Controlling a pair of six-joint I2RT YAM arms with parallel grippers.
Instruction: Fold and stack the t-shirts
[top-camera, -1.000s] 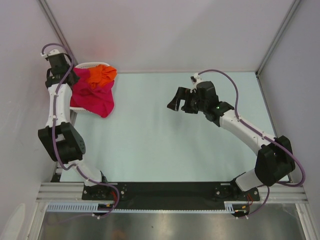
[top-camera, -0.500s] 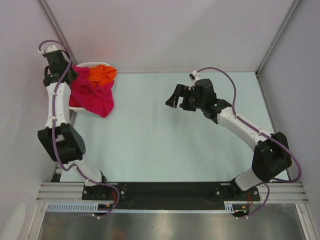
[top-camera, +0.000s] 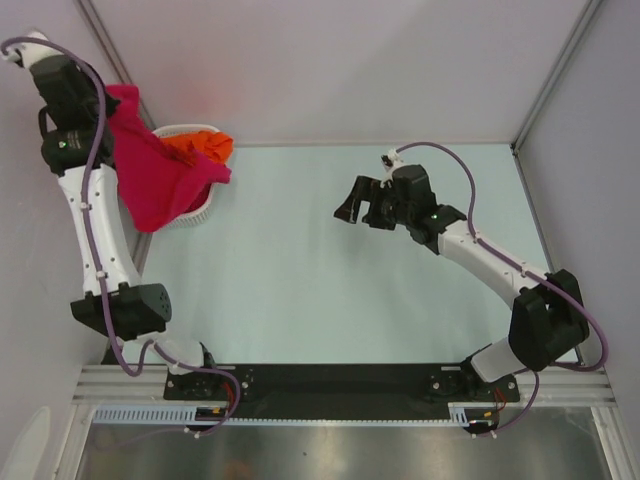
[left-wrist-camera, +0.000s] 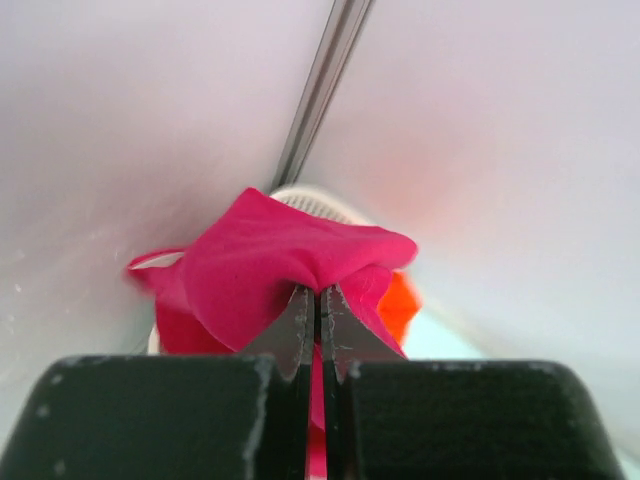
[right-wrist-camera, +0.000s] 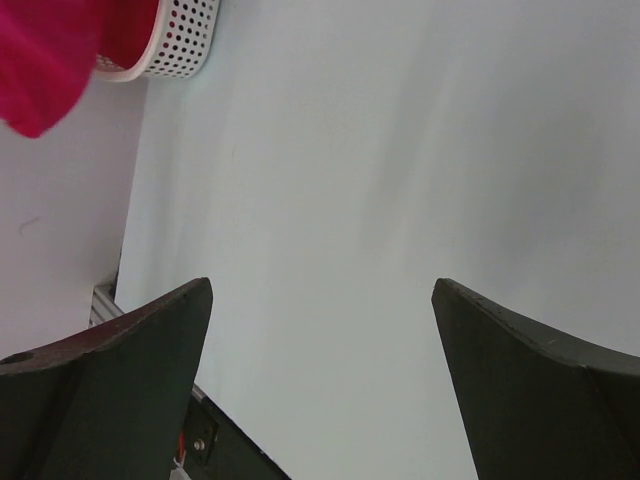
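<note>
At the ten o'clock corner of the pale green table top (top-camera: 330, 270), the left gripper (top-camera: 110, 95) holds a crimson-pink soft-fabric t-shirt (top-camera: 150, 180) high above a white perforated plastic basket (top-camera: 200, 212). Its jaws are pinched tight on a fold of the cloth. The wrist view shows the two fingers pressed together with the fabric bunched just above them. The shirt hangs in a loose, crumpled drape, and its lower part lies over the basket's rim rather than clear of it.

A bright orange t-shirt (top-camera: 205, 148) sits crumpled in the basket on its twelve o'clock side, touching the crimson one. Whether more shirts lie beneath cannot be told.

The right gripper (top-camera: 360, 208) hovers over bare table just toward one o'clock of the middle, well apart from the basket. Its jaws are spread wide, hold nothing and point toward nine o'clock.

The step in hand looks like the very first one — drawing a shirt out of the basket. No shirt is yet spread flat, folded or stacked.

The next move would call for carrying the crimson shirt toward the open middle of the table until its trailing hem is free of the rim and of the orange shirt. The waiting right gripper would then take a second edge — a shoulder or hem — so the cloth can be pulled flat between the two arms.

One likely snag is the hanging fabric dragging the orange shirt, or the light basket itself, along with it.
</note>
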